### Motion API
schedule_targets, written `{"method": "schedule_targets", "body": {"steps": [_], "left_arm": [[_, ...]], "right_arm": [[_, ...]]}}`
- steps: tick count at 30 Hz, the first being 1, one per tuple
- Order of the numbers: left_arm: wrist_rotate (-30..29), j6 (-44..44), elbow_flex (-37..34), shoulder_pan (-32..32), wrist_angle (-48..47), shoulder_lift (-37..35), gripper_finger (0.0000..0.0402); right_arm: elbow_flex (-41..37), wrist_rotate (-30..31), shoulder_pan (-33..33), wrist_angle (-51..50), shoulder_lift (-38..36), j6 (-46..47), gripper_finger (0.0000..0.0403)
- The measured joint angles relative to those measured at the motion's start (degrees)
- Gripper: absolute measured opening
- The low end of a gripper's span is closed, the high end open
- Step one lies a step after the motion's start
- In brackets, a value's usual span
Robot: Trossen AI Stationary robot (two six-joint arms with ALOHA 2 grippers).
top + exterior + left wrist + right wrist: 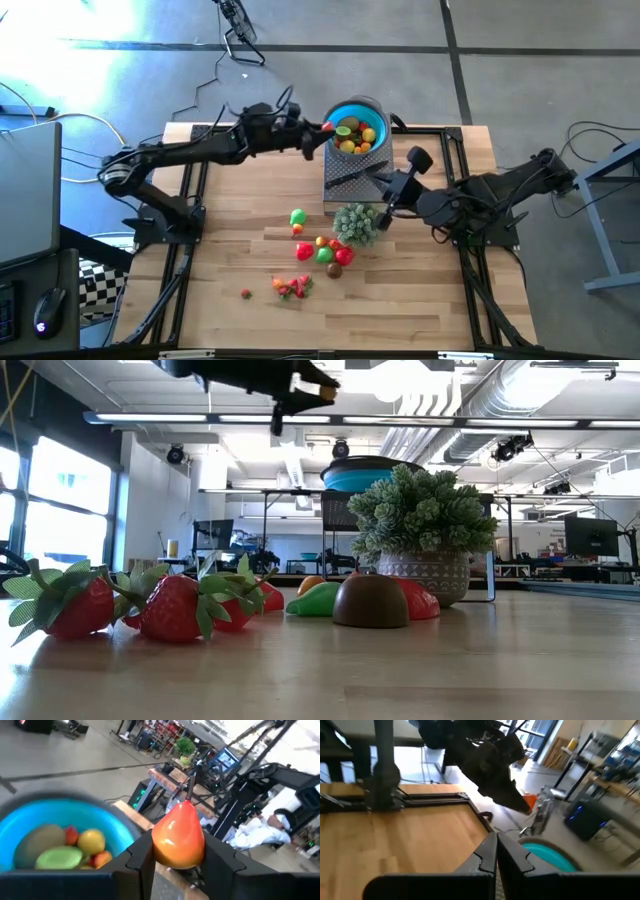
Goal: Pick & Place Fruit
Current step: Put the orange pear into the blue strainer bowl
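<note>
My left gripper (322,128) reaches level from the table's left and is shut on an orange-red pointed fruit (178,837), just left of the rim of the blue bowl (357,128). The bowl holds several fruits (62,847) and stands on a grey stand. Loose fruits (325,250) lie on the table's middle, with strawberries (170,605) nearer the front edge. My right gripper (496,851) is shut on nothing and hangs in the air right of the stand, by the potted plant. My left gripper pinches the orange-red fruit by its two rounded sides (155,845) between its two fingers (142,857). The fingers come level from the table's left. The fruit is lifted clear, high above the table beside the bowl's rim, with its pointed end (187,806) sticking out past the fingers.
A pale green bushy plant in a pot (357,222) stands in front of the grey stand (338,165), on which a dark long thing (350,178) lies. Black frame rails run along the table's sides. A person in white (265,825) is beyond the table.
</note>
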Motion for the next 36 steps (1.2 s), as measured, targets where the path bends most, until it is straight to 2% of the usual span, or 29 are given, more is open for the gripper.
{"method": "schedule_targets", "body": {"steps": [2, 5, 9, 13, 16, 21, 27, 36], "left_arm": [[0.0, 2.3, 4.1, -0.2, -2.6, 2.6, 0.0121], [-0.9, 6.0, 11.2, -0.1, -11.6, 7.0, 0.0121], [-4.6, 8.6, 19.7, -0.1, -24.8, 11.7, 0.0121], [-9.2, 8.8, 24.9, -0.1, -32.9, 14.4, 0.0121], [-12.7, 10.1, 26.1, -0.1, -34.5, 15.4, 0.0121], [-14.9, 10.2, 26.4, -0.1, -36.4, 16.3, 0.0121], [-15.8, 12.8, 26.3, -0.6, -39.9, 17.3, 0.0121], [-16.1, 13.1, 26.3, -0.9, -39.7, 17.2, 0.0121]], "right_arm": [[0.0, 0.3, -0.6, 0.1, -0.3, -2.4, 0.0004], [0.0, 0.3, -1.5, -0.3, -0.7, -3.8, 0.0004], [0.0, 0.1, -3.0, -2.1, -1.2, -3.5, 0.0004], [0.0, -0.1, -4.1, -4.2, -2.0, -2.1, 0.0004], [0.0, 0.0, -4.9, -4.6, -2.0, -1.6, 0.0004], [0.0, -0.1, -6.0, -4.9, -2.0, -1.2, 0.0004], [0.0, -1.3, -6.2, -6.5, -2.0, 2.4, 0.0004], [0.0, -1.3, -6.3, -6.4, -2.0, 2.6, 0.0004]]}}
